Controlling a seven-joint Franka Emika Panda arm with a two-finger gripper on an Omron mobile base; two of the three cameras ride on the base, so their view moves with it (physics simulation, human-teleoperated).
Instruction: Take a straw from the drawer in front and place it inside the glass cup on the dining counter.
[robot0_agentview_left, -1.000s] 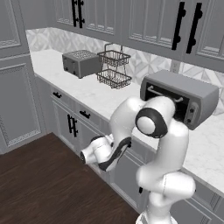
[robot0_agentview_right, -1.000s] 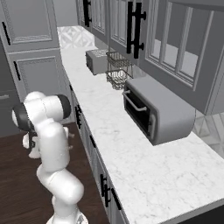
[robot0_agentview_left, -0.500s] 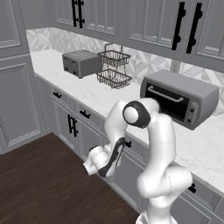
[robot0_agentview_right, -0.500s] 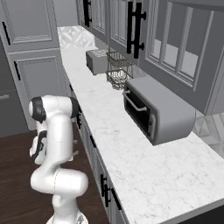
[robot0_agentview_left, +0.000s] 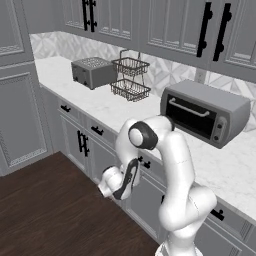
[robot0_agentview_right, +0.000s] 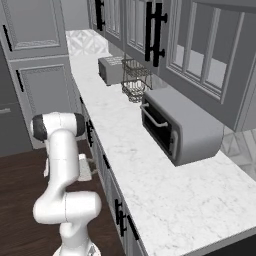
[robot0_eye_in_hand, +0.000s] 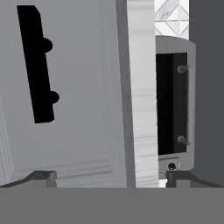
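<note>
Drawer front (robot0_eye_in_hand: 65, 96), closed, faces the gripper (robot0_eye_in_hand: 107, 177) beneath the marble worktop edge (robot0_eye_in_hand: 142, 87); its black bar handle (robot0_eye_in_hand: 35, 65) lies off-centre. Jaws spread wide, empty. Step: approach; next, centring on the handle. Straw presumably inside.

- Our arm (robot0_agentview_left: 172, 165) folds down and forward from its elbow, hand low in front of the base.
- Our gripper (robot0_eye_in_hand: 107, 177) has jaws spread wide, nothing between the fingertips (robot0_eye_in_hand: 43, 176).
</note>
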